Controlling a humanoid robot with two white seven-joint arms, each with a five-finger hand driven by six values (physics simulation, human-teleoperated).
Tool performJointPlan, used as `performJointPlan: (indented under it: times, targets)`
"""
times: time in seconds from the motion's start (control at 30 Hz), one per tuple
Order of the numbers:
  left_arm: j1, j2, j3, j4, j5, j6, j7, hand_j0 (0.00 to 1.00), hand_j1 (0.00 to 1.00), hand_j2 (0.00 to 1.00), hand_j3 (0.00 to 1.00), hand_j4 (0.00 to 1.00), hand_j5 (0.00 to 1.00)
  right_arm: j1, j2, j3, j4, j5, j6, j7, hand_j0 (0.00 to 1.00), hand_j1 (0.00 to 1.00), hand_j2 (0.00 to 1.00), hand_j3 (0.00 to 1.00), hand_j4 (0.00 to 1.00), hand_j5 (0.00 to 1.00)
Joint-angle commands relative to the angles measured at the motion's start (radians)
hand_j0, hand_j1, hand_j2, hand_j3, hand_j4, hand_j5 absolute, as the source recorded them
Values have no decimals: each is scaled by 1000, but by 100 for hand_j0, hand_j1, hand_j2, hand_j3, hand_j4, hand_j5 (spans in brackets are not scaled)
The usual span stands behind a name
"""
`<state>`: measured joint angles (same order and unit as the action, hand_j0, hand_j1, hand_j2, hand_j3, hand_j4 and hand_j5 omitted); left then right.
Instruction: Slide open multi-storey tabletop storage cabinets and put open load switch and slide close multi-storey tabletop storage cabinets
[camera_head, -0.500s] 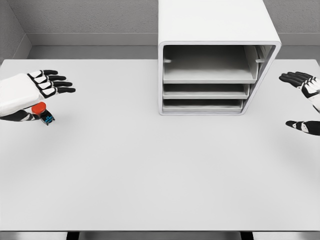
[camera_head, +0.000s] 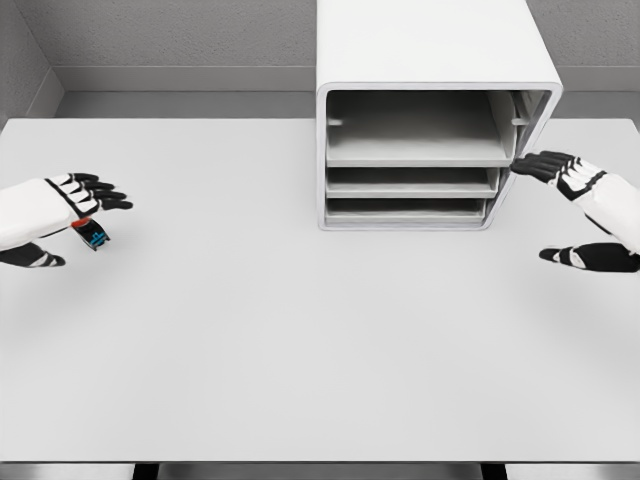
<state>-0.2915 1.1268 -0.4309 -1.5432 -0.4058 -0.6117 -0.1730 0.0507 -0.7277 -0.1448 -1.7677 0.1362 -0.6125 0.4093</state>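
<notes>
The load switch (camera_head: 94, 236), a small blue body with a red knob, lies on the table at the far left. My left hand (camera_head: 62, 222) hovers over it, fingers spread and holding nothing, and covers most of the red knob. The white storage cabinet (camera_head: 437, 45) stands at the back, right of centre, with its front facing me and three stacked trays: top (camera_head: 415, 150), middle (camera_head: 410, 182) and bottom (camera_head: 405, 210). My right hand (camera_head: 550, 208) is open, its fingertips (camera_head: 522, 165) reaching the cabinet's right front edge at the height of the top tray.
The white table (camera_head: 300, 340) spreads wide in front of the cabinet, ending at its front edge near the bottom of the view. A grey wall runs behind the table and the cabinet.
My right hand has moved left, up to the cabinet's right front edge. My left hand has drawn back to the left and now hides more of the red knob. The switch stays put.
</notes>
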Motion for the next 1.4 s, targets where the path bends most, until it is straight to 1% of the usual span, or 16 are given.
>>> performJointPlan:
  times: [0.0, 0.1, 0.13, 0.17, 0.2, 0.23, 0.33, 0.4, 0.47, 0.5, 0.57, 0.77, 0.93, 1.07, 1.2, 1.37]
  targets:
    - [-2, -18, -17, 46, 5, 1, 0, 100, 100, 100, 100, 100, 100, -3, 25, -9, -2, 0, 2, 49, 100, 100, 100, 100, 100, 100]
    - [-21, -28, -37, 80, 4, 1, -2, 100, 100, 100, 100, 100, 100, -54, 17, 4, -2, 77, 2, 54, 100, 100, 100, 100, 100, 100]
    - [-43, -31, -57, 100, 4, 1, -8, 100, 100, 100, 100, 100, 100, -69, 14, 37, -2, 80, 2, 54, 100, 100, 100, 100, 100, 100]
    - [-83, -48, -91, 120, 4, 1, -22, 100, 100, 100, 100, 100, 100, -83, -7, 70, -2, 80, 2, 52, 100, 100, 100, 100, 100, 100]
    - [-147, -56, -169, 146, 4, 1, -26, 100, 100, 100, 100, 100, 100, -120, -44, 108, -2, 80, 2, 51, 100, 100, 100, 100, 100, 100]
    - [-164, -64, -196, 147, 4, 1, -26, 100, 100, 100, 100, 100, 100, -147, -55, 146, -2, 77, 2, 46, 100, 100, 100, 100, 100, 100]
    - [-166, -67, -204, 147, 5, 1, -26, 100, 100, 100, 100, 100, 100, -155, -68, 162, -2, 74, 2, 37, 100, 100, 100, 100, 100, 100]
    - [-172, -67, -207, 152, 4, 1, -28, 100, 100, 100, 100, 100, 100, -155, -71, 163, -2, 69, 2, -10, 100, 100, 100, 100, 100, 100]
    - [-206, -71, -242, 181, 4, 1, -28, 100, 100, 100, 100, 100, 100, -166, -76, 171, -2, 76, 2, 9, 100, 100, 100, 100, 100, 100]
    - [-225, -85, -258, 198, 4, 1, -28, 100, 100, 100, 100, 100, 100, -206, -78, 194, -2, 82, 2, 42, 99, 99, 99, 99, 99, 99]
    - [-235, -91, -261, 221, 4, 1, -28, 100, 100, 100, 100, 100, 100, -253, -78, 237, -2, 85, 2, 68, 97, 97, 97, 97, 97, 97]
    - [-255, -107, -267, 276, 4, 1, -28, 100, 100, 100, 100, 100, 100, -296, -70, 274, -2, 117, 2, 69, 91, 91, 91, 91, 91, 91]
    - [-311, -139, -312, 319, -1, 1, -37, 100, 100, 100, 100, 100, 100, -347, -33, 317, -1, 164, 2, 88, 91, 91, 91, 91, 91, 91]
    - [-310, -139, -313, 318, -21, 1, -37, 94, 94, 94, 94, 94, 94, -390, 10, 344, 8, 203, 2, 100, 92, 92, 92, 92, 92, 92]
    - [-311, -139, -313, 327, -38, 1, -39, 82, 82, 82, 82, 82, 82, -459, 47, 404, 88, 224, 2, 102, 92, 92, 92, 92, 92, 92]
    - [-324, -139, -313, 342, -36, 1, -39, 79, 79, 79, 79, 79, 79, -517, 71, 450, 192, 226, 2, 102, 93, 93, 93, 93, 93, 93]
